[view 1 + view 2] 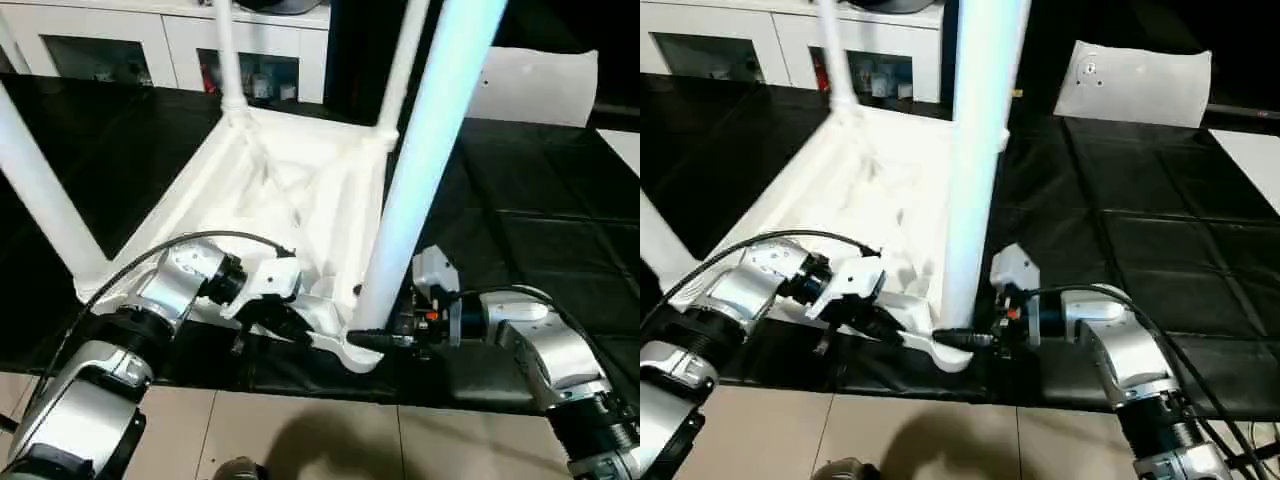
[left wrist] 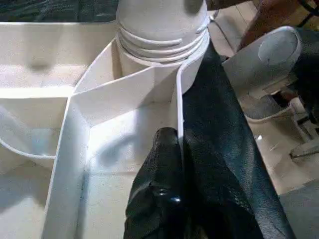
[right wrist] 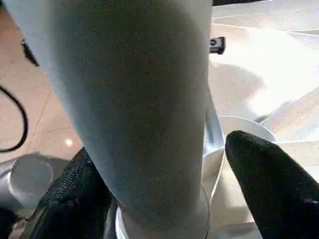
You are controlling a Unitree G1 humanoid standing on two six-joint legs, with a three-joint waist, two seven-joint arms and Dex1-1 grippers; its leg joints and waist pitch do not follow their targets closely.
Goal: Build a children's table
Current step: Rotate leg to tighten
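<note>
1. While it lies upside down on the black mat [image 1: 520, 230], the children's table [image 1: 290, 190] is all white plastic: a rectangular top with its ribbed underside facing up and tubular legs rising from round corner sockets.
2. Its long axis runs away from the robot, toward the white cabinets [image 1: 150, 45] at the back; the legs point upward and lean slightly outward.
3. Closest to the camera, the near right leg [image 1: 425, 160] stands in its socket at the near edge of the mat, just above the tiled floor [image 1: 300, 440].
4. At the near rim the left gripper [image 1: 290, 325] is clenched on the table's thin side wall; the left wrist view shows a black finger [image 2: 164, 169] pressed against that wall, with the leg's ridged base seated in the socket just beyond.
5. Level with the leg's base, the right gripper [image 1: 385, 340] straddles the near right leg; the right wrist view shows one finger [image 3: 75, 194] against the tube and the other standing apart from it, so the jaws are not closed on the leg.
6. Only the head views take in the stiff whitish panel standing at the far edge of the mat.
</note>
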